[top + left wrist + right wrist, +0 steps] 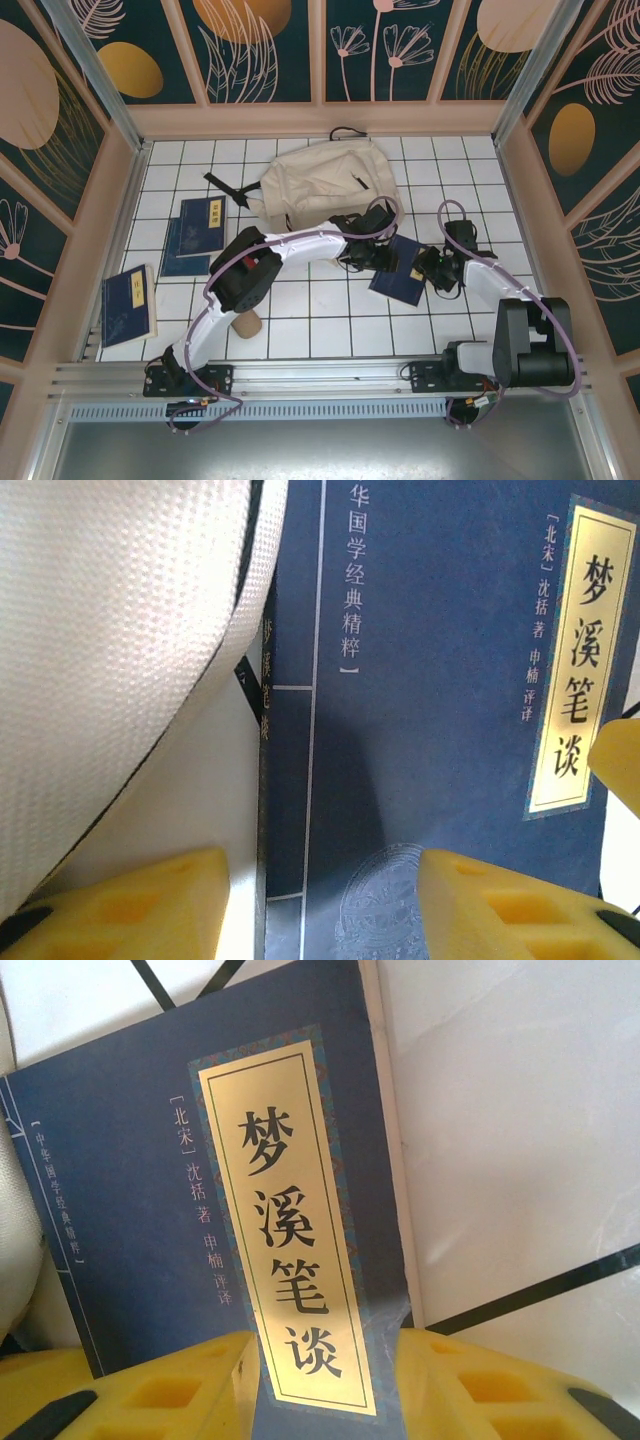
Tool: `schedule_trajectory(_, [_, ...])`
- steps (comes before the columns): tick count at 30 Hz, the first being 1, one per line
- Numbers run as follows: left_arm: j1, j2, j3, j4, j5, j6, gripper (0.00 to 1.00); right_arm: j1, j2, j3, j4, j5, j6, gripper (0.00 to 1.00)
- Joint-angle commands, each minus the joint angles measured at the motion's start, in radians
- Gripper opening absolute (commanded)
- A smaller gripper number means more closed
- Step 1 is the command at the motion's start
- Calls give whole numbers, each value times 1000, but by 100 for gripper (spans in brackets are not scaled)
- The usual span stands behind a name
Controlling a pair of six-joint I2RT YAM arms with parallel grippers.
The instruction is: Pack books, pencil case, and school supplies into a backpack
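Tiles, white with dark joints, cover the counter (330,325). At its far middle we see the beige backpack (320,180) lying flat, black straps (225,188) at its left. Just in front of it, toward the right, a navy book (400,287) with a yellow label (290,1220) lies flat on the counter, and both arms reach to it. The left claw (368,256) sits at the book's left edge, close to the backpack. From the left wrist we see its yellow fingers (130,910) apart, one over the cover, the other beyond the spine, with the backpack fabric bulging just to the left. That claw stands open and holds nothing. The right claw (432,268) sits at the book's right edge. From its wrist we see the fingers spread around the label's lower end, the label showing in the gap, so it too is open and grips nothing. Two more navy books (195,237) overlap on the counter left of the backpack, another book (128,305) lies near the counter's left edge, and the tan pencil case (246,325) lies near the front, partly under the left arm (290,250).
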Motion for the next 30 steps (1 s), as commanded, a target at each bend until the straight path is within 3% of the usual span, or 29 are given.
schedule_trajectory(1, [-4,62,31,-1,127,31,53,15,33,-44,32,-73,18,41])
schedule_trajectory(7, [6,-7,-51,173,334,19,50,14,38,-56,64,-88,25,41])
schedule_trajectory(10, [7,-60,-86,241,383,4,50,13,57,-61,79,-90,29,41])
schedule_trajectory(19, [8,-169,-145,309,396,1,49,14,24,-61,67,-41,67,40])
schedule_trajectory(30, [7,-143,-104,300,378,4,49,36,-99,-99,124,-81,190,39])
